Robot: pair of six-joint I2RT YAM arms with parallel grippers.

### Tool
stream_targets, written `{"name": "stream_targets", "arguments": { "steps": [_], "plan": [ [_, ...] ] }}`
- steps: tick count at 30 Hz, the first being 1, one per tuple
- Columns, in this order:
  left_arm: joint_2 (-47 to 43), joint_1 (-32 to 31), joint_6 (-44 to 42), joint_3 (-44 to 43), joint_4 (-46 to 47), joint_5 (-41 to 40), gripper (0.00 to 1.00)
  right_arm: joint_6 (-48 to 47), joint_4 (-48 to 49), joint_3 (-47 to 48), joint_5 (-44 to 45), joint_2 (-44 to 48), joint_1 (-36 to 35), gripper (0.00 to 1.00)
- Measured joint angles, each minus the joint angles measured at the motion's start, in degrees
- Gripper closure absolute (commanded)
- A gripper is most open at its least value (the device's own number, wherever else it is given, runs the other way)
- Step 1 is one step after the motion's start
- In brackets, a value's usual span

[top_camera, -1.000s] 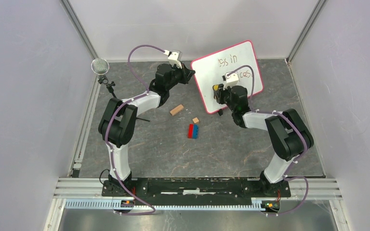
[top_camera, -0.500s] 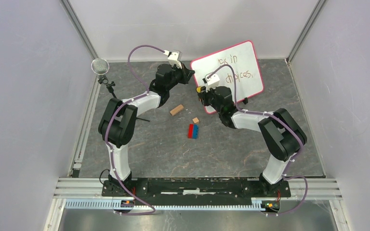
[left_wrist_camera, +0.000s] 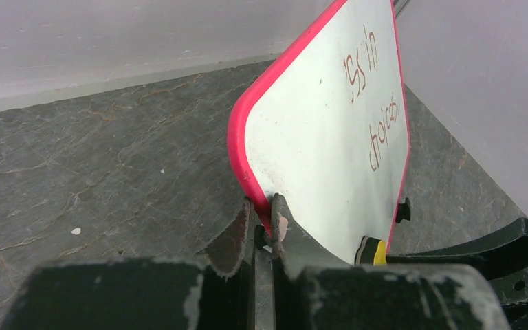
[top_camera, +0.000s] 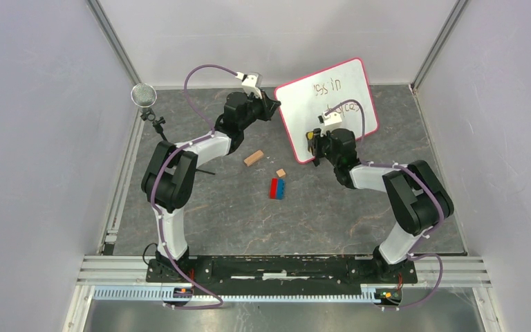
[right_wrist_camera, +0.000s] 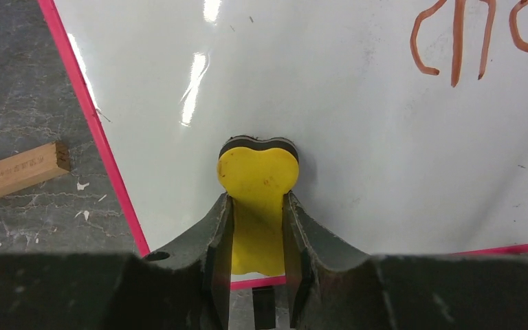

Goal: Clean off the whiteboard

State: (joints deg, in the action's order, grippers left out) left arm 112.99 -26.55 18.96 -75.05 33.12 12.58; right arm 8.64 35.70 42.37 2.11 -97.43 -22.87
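The whiteboard, white with a red-pink frame, stands tilted at the back of the table. Dark handwriting remains on its upper and right part. My left gripper is shut on the board's left edge; in the left wrist view the frame sits pinched in that gripper. My right gripper is shut on a yellow eraser with a black pad. The eraser presses on the whiteboard near its lower left corner, left of the reddish-brown handwriting.
A wooden block, a small tan block and joined red and blue bricks lie on the grey table in front of the board. A microphone stands at the left edge. Walls close in three sides.
My right gripper swept the eraser left toward the board's left edge, then came back right and slightly lower. The left gripper and the board have stayed put.
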Motion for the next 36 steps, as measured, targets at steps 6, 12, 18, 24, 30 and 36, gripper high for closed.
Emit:
{"name": "stream_targets", "arguments": {
  "steps": [6,12,18,24,30,36],
  "plan": [
    [-0.04,-0.09,-0.02,-0.02,-0.04,0.07,0.74,-0.33,-2.60,1.46,0.96,0.96,0.11,1.00],
    [0.00,-0.92,-0.17,0.00,-1.25,2.91,0.52,2.01,-3.26,10.27,3.08,0.94,0.13,1.00],
    [0.76,-1.79,0.24,0.00,-1.29,6.01,0.50,2.86,1.62,13.99,3.34,0.13,0.13,1.00],
    [2.16,-1.88,1.40,0.00,-1.53,7.30,0.48,2.89,1.75,15.74,1.99,-6.38,0.13,1.00],
    [3.32,-1.95,4.28,0.20,-1.33,7.48,0.42,2.89,1.88,16.28,1.07,-6.82,0.17,1.00],
    [3.32,-1.64,8.11,4.70,2.99,7.48,0.41,2.84,1.90,16.28,0.85,-6.82,0.17,1.00]
  ]
}}
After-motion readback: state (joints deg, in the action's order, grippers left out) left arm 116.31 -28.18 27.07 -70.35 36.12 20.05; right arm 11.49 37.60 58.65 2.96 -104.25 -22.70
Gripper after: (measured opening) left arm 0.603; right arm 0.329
